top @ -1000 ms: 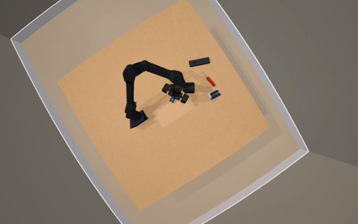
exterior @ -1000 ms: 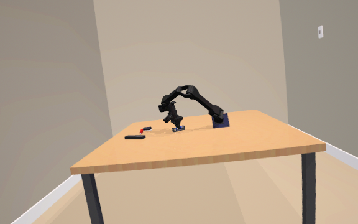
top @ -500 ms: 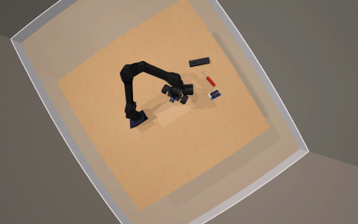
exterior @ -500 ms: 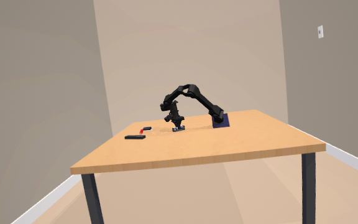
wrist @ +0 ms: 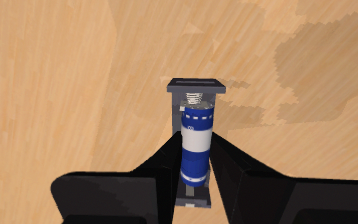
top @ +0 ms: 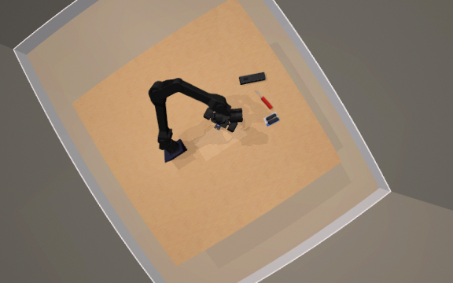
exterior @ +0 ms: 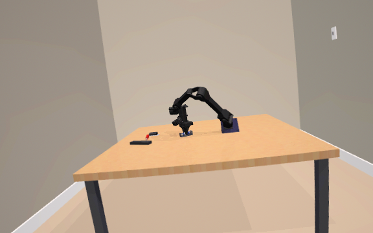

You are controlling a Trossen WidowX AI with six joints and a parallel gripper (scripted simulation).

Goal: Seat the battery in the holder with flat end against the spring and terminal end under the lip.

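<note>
A blue and white battery is between the fingers of my gripper, which is shut on it. The dark grey holder stands on the table under the battery. In the wrist view the holder's end wall with the coil spring is at the top, and the battery's far end is close to the spring. Whether they touch cannot be told. The battery's near end is short of the holder's other end wall. The battery lies slightly to the right over the holder. Its height in the holder is unclear.
A black box-shaped object, a red-handled screwdriver and a small tray with two dark cylinders lie on the table beyond the gripper. The arm's dark blue base stands on the table.
</note>
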